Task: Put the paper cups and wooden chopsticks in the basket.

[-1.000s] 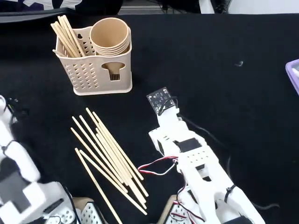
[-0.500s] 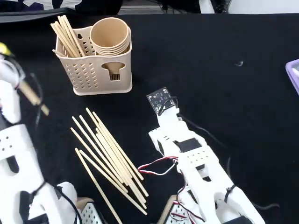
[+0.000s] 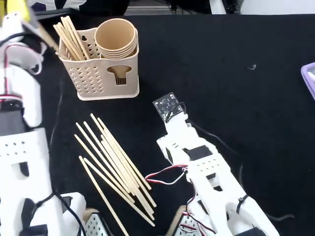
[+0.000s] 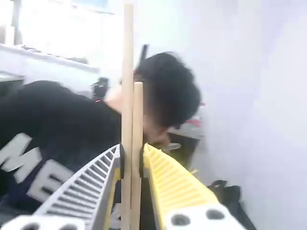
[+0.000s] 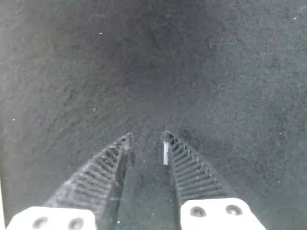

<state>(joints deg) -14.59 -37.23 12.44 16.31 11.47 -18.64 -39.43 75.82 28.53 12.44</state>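
Observation:
A beige slotted basket [image 3: 98,73] stands at the back left and holds a stack of paper cups [image 3: 115,37] and several wooden chopsticks [image 3: 71,37]. More loose chopsticks [image 3: 115,167] lie fanned on the black cloth in front of it. My left gripper [image 4: 132,148] is shut on two chopsticks [image 4: 128,96] that stick up past its fingers. In the high view the left gripper [image 3: 22,22] is raised just left of the basket's rim, with a held chopstick [image 3: 47,34] slanting toward it. My right gripper [image 5: 146,141] hovers slightly open over bare cloth, holding nothing.
The right arm [image 3: 197,162] lies across the table's middle, right of the loose chopsticks. A purple container's edge [image 3: 309,78] shows at the far right. A small speck [image 3: 252,67] lies on the cloth at the back right.
The left arm has swung up from the front left corner toward the basket, carrying the chopsticks with it. The right arm has barely moved.

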